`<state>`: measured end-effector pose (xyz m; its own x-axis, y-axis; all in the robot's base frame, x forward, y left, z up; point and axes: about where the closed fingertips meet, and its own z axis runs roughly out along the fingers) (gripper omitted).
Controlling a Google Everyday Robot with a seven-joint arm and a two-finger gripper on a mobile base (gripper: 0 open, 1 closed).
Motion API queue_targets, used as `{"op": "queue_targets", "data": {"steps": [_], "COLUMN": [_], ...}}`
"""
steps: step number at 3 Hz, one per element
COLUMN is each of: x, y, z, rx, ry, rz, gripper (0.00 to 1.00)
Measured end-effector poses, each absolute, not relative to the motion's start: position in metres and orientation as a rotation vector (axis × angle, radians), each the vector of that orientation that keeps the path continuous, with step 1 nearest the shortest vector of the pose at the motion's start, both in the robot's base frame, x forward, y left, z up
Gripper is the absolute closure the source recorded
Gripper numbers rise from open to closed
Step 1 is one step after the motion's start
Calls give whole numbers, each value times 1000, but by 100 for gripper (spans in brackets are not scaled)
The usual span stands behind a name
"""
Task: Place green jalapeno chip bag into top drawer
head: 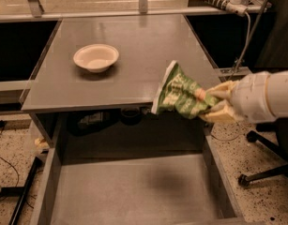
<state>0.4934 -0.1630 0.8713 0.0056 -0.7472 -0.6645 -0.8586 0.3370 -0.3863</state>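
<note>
Green jalapeno chip bag (180, 95), gripped by the tool (207, 104), overhangs tabletop (134, 64) edge above top drawer (129, 193).

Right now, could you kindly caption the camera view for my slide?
Pincer shut on a crinkled glossy green chip bag, held above the open wide grey metal drawer.
</note>
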Motion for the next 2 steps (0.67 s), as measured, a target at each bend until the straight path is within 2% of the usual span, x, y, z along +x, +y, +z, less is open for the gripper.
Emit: {"op": "queue_targets", "data": {"steps": [1, 2], "x": [443, 416], "y": [-171, -168], "z": [839, 797], "rx": [-1451, -1477], "ry": [1762, 1785], "rz": [180, 243], "gripper": [100, 100]}}
